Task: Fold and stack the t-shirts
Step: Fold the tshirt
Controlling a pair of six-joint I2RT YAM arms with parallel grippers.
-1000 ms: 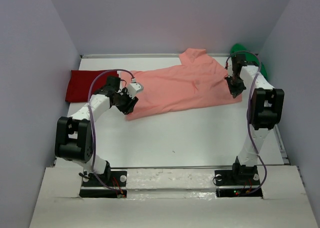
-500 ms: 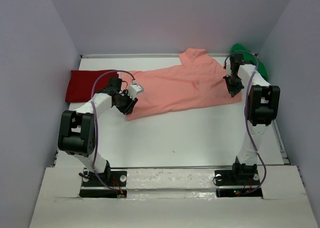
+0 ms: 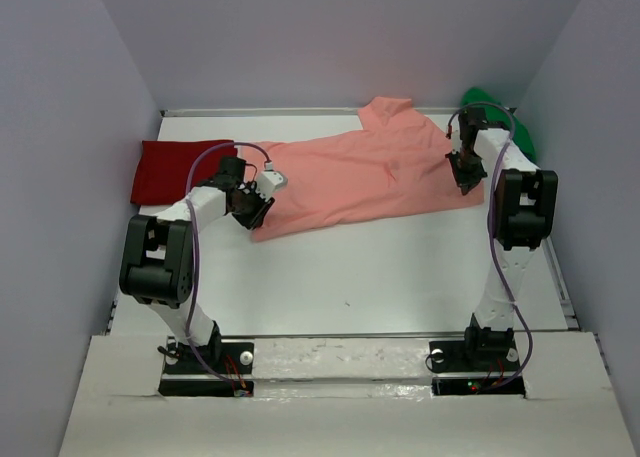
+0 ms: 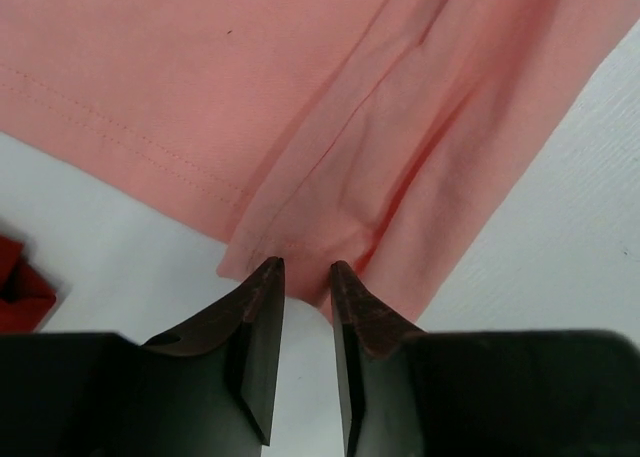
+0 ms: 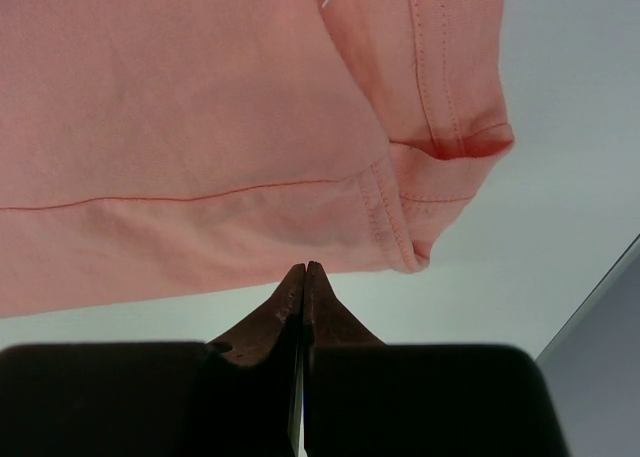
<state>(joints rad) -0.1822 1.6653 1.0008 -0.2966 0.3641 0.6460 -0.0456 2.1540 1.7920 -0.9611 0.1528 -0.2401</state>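
My left gripper has its fingers a narrow gap apart, tips at a hem corner of the salmon-pink shirt. My right gripper is pressed closed at the opposite edge; I can't tell whether it pinches cloth. That shirt lies spread across the far table, with the deep red shirt to its left and the green shirt at the far right.

The left hand tilts downward, its fingers narrowly parted; the right hand tilts downward, fingers pressed tightly together.
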